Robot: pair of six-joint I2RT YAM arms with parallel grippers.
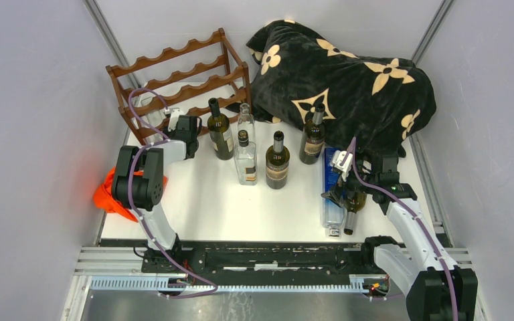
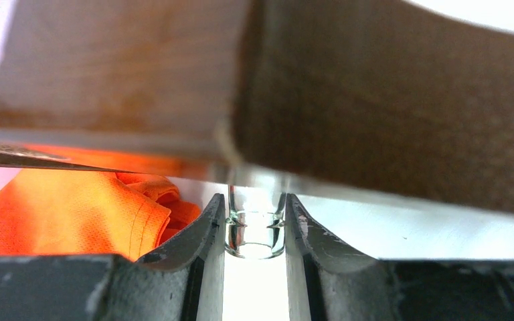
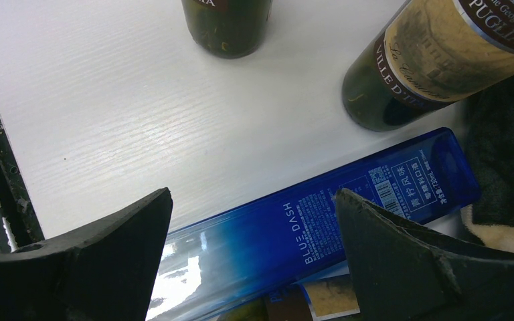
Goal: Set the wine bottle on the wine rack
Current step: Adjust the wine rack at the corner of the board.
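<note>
The left gripper (image 2: 255, 208) clamps the neck of the clear bottle (image 2: 255, 235), which lies in the lower rails of the rack (image 1: 174, 72), far left. The right gripper (image 3: 252, 197) gapes wide over a blue bottle (image 3: 381, 190), near right.

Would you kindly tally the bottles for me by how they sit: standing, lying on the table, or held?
Standing bottles: 5
Bottles lying on the table: 2
Clear bottle held in the left fingers: 1
Total: 8
</note>
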